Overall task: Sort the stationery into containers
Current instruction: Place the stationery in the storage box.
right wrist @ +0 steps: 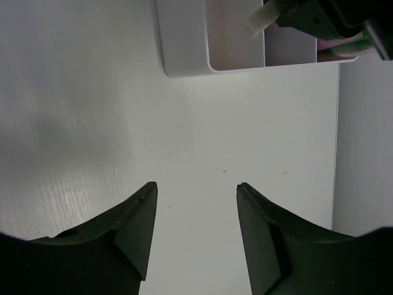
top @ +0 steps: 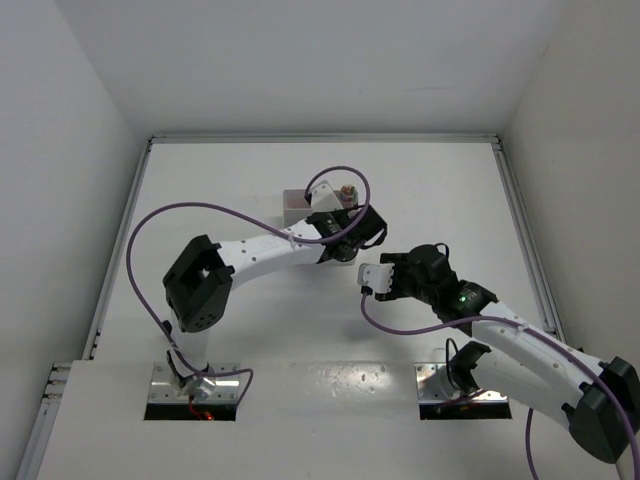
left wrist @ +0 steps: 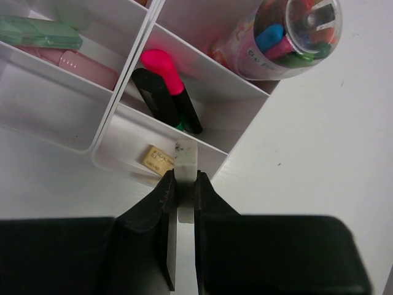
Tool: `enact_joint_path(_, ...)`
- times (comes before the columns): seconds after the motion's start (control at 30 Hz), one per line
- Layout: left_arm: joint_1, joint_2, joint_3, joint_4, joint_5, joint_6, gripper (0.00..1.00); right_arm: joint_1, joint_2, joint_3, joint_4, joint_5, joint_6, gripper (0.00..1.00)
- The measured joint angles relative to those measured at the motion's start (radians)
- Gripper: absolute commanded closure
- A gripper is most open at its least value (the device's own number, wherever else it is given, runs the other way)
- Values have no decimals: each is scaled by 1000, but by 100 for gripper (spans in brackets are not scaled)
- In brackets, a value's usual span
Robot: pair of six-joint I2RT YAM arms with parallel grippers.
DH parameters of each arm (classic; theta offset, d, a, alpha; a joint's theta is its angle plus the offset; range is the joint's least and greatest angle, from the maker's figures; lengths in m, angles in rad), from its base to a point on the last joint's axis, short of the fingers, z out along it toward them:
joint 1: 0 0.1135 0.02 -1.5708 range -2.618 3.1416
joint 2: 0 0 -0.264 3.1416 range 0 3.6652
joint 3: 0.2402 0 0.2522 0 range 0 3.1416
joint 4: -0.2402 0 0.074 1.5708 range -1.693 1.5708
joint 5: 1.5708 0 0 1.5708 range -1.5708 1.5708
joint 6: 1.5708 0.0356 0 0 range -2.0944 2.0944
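Left tool (left wrist: 185,179) pinches a pale eraser (left wrist: 186,157) above the organiser (left wrist: 123,132) corner rim.

Reaches forward and to the right with white-and-black left arm (top: 265,255), elbow folded high near its base, forearm stretched across centre. Pinches black two-finger left hand (left wrist: 184,179) on thin cream-white strip (left wrist: 186,158), fingers nearly together, pointing down. Brings white-and-black right arm (top: 530,345) in from lower right, low and angled toward centre. Holds black two-finger right hand (right wrist: 196,187) parted, nothing between fingers, near left wrist.
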Motion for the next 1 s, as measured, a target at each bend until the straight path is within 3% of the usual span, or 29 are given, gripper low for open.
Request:
enact_joint_path(0.3, 0, 29, 0, 3, -11, -5, 73, 0, 0, 0, 0, 0, 0, 45)
enact_joint_path(0.67, 1, 71, 0, 11, -16, -6, 68, 0, 0, 0, 0, 0, 0, 45)
enact_joint_path(0.73, 1, 71, 0, 11, -16, -6, 62, 0, 0, -1, 0, 0, 0, 44)
enact_joint_path(1.0, 3, 71, 0, 14, -27, -2, 61, -6, 0, -10, 0, 0, 0, 44)
